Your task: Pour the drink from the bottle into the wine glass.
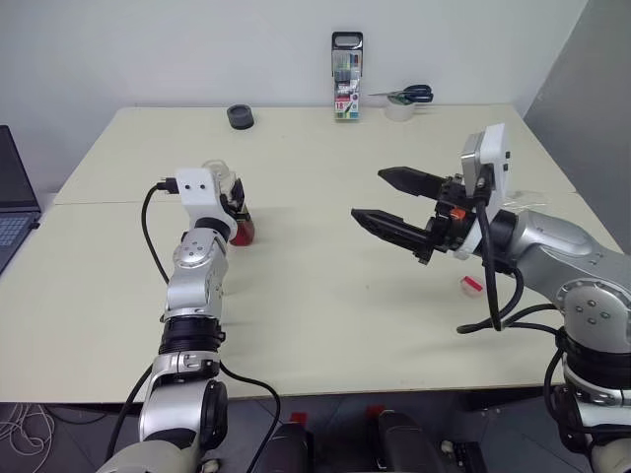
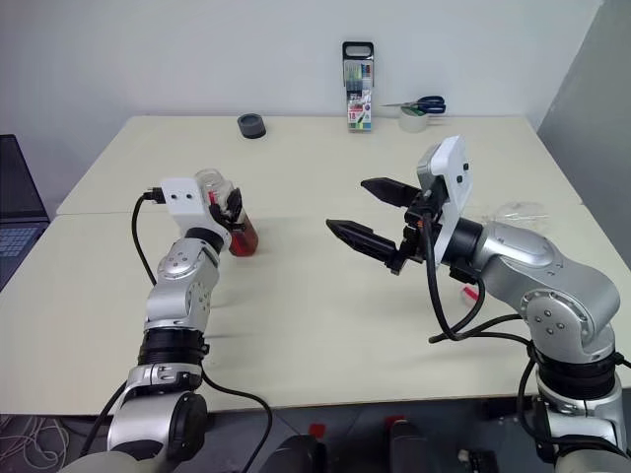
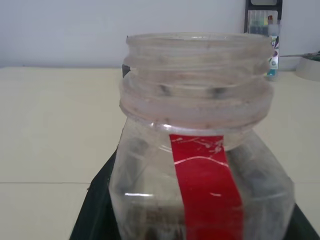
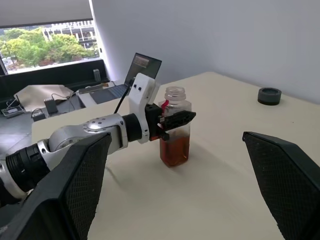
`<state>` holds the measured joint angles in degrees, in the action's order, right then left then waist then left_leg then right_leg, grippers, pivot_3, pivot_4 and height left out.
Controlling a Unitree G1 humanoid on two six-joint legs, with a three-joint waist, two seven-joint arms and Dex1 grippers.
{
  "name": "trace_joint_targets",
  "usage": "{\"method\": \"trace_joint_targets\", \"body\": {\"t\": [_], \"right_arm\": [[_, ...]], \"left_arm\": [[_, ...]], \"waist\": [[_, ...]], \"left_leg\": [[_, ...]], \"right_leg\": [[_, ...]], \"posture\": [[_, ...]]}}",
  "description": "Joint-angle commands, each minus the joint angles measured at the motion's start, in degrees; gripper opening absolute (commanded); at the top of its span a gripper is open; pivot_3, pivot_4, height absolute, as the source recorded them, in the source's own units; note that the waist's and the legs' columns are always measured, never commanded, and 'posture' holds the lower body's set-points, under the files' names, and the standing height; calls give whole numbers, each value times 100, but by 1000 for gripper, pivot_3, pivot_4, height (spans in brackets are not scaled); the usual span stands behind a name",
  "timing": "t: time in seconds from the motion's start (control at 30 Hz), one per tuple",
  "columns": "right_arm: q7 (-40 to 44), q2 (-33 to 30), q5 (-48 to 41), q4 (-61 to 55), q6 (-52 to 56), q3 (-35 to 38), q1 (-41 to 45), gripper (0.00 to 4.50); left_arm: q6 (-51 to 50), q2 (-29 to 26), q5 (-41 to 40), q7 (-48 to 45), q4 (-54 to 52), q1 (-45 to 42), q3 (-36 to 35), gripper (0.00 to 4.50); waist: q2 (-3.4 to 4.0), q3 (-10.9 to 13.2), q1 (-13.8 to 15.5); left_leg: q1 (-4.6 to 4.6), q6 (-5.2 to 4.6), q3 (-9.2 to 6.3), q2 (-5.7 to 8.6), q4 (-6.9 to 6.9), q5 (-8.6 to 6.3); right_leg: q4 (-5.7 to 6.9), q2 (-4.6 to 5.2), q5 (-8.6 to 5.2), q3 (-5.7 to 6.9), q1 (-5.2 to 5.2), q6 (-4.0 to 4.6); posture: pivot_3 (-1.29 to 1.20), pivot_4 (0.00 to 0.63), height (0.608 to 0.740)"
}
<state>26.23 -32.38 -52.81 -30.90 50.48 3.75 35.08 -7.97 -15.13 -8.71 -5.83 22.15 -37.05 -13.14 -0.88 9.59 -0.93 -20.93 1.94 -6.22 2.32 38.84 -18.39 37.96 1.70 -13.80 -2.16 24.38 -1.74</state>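
The small clear squarish plastic bottle (image 4: 175,127), uncapped and holding reddish-brown amber drink (image 4: 174,150) low down, stands upright on the pale desk (image 1: 325,296) at about ten o'clock, so nothing spills. The left claw (image 4: 175,120) sits around its body; whether it grips I cannot tell. The right claw (image 1: 394,202) hangs wide and empty at three o'clock, probably awaiting its turn.

No legible text; bottle (image 3: 200,150) red label strip blank, marker pack (image 1: 346,77) print unreadable.
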Motion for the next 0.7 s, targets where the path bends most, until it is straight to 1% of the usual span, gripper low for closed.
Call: {"method": "trace_joint_targets", "body": {"t": [0.03,0.13,0.17,0.43,0.63,0.7], "right_arm": [[-39,40,3,-73,-128,139,97,4500],[-61,20,60,-91,-155,150,12,4500],[-49,-2,97,-99,-175,153,-32,4500],[-211,78,174,-248,-218,205,-317,4500],[-314,128,159,-310,-214,239,-441,4500],[-384,142,162,-339,-211,260,-498,4500]], "left_arm": [[154,-53,38,-54,-103,21,39,3291],[114,-59,56,-69,-148,95,67,4282],[92,-58,64,-72,-183,129,78,4487],[-378,44,30,-62,-1073,855,194,4487],[-763,108,46,48,-1632,1232,189,4487],[-932,149,24,68,-1928,1504,203,4487]], "waist": [[0,0,0],[0,0,0],[-1,-1,0],[-1,-2,-9],[-2,-2,-4],[-2,-2,-5]], "left_leg": [[0,0,0,0,0,0],[0,0,-1,0,0,0],[0,0,0,0,0,0],[2,0,-1,-1,-2,0],[2,0,1,-1,0,0],[3,0,-1,-2,-1,0]], "right_leg": [[0,0,0,0,0,0],[0,0,0,0,0,0],[0,0,0,0,0,0],[1,0,0,-4,0,0],[1,0,0,-4,-1,0],[1,0,0,-3,-1,0]], "posture": [[0,150,740],[0,150,740],[0,150,740],[0,150,740],[0,150,740],[0,150,740]]}}
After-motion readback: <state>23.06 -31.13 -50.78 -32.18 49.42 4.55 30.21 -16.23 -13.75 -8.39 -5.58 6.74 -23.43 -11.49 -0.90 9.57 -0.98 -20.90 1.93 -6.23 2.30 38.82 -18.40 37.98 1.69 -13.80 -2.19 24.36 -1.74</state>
